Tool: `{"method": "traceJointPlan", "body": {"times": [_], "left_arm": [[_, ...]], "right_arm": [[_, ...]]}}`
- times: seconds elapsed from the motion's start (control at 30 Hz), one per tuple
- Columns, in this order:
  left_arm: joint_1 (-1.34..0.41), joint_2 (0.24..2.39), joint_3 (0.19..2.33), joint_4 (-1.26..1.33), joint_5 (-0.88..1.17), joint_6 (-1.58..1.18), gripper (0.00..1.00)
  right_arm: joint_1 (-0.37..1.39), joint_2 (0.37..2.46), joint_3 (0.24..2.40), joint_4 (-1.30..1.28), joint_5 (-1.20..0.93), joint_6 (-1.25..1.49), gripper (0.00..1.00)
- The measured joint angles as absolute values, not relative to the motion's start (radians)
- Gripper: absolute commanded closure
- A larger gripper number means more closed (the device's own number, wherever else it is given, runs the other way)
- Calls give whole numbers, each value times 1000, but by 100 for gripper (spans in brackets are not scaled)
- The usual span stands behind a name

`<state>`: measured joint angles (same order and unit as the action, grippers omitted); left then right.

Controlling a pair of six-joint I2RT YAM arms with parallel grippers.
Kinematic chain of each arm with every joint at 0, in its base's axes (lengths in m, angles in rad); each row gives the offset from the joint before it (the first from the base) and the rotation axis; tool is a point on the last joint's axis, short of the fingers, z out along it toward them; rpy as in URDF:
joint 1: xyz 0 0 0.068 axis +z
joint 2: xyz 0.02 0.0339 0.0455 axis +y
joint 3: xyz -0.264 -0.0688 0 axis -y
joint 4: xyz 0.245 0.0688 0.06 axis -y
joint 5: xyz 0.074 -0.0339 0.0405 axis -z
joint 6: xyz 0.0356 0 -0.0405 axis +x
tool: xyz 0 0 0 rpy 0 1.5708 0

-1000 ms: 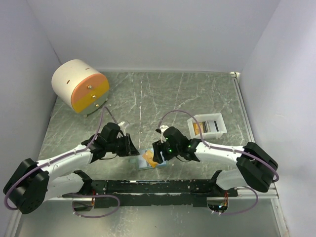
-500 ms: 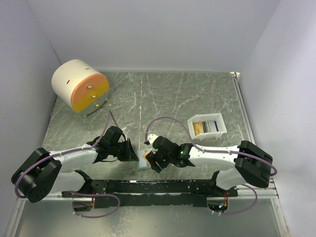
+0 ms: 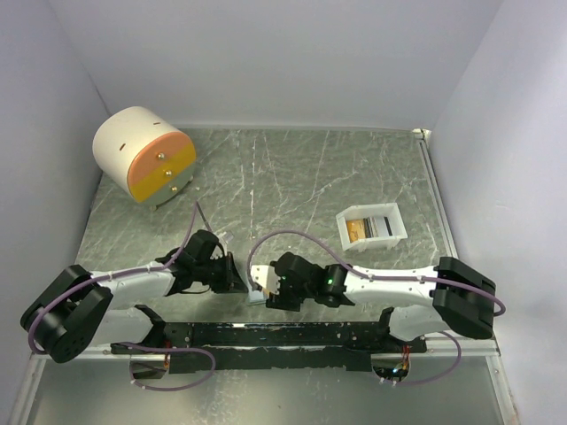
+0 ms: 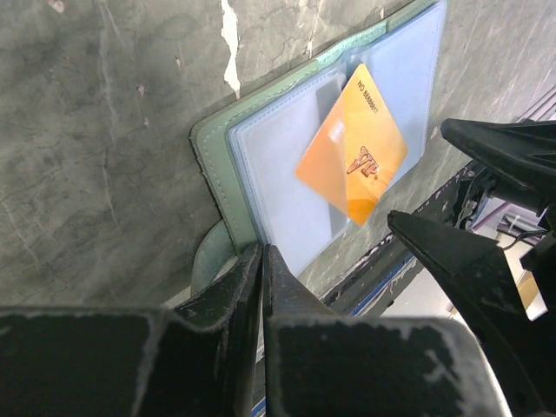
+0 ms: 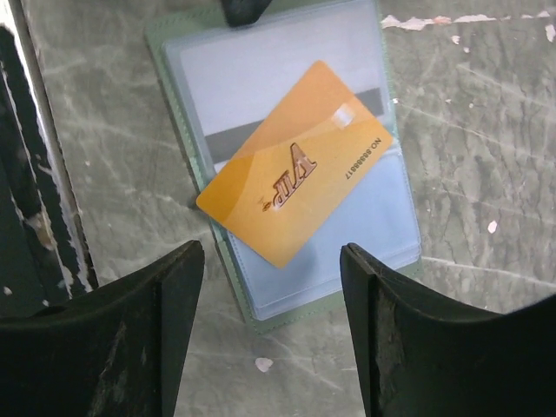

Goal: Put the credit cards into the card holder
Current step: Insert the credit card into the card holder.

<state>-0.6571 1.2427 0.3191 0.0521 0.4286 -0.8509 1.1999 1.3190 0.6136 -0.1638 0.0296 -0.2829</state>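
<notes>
The card holder (image 5: pixel 347 234) lies open on the table, pale blue inside with a sage green rim (image 4: pixel 208 148). An orange credit card (image 5: pixel 295 182) lies askew across its pockets, also seen from the left wrist (image 4: pixel 352 156). A grey stripe shows through the pocket beneath it. My right gripper (image 5: pixel 271 252) hovers open just above the card, holding nothing. My left gripper (image 4: pixel 261 256) is shut, its tips down on the holder's edge. From above, both grippers (image 3: pixel 237 276) (image 3: pixel 268 288) meet over the holder (image 3: pixel 255 299), which is mostly hidden.
A small white tray (image 3: pixel 396 232) at the right holds more cards, one orange (image 3: pixel 354 230) and one white with a dark stripe (image 3: pixel 381 225). A round cream-and-orange drawer cabinet (image 3: pixel 142 164) stands at the back left. The arm mounting rail runs close in front of the holder.
My right gripper has turned above the holder, and the orange card now lies on it. My left gripper has closed at the holder's edge.
</notes>
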Motion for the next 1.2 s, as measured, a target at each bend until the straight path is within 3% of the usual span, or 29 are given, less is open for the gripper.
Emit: {"method": "traceJointPlan", "body": {"times": [0.27,0.7,1.2], "left_arm": [[-657,1238,304,70,435,-863,83],[-655,1232,292,82,435,-866,84],[-655,1236,271,128,439,-874,84]], "right_arm": [[1201,1323,562,-93,4,-429,38],[1202,1406,561,36,7,-459,49],[1202,1430,532,152,12,-370,68]]}}
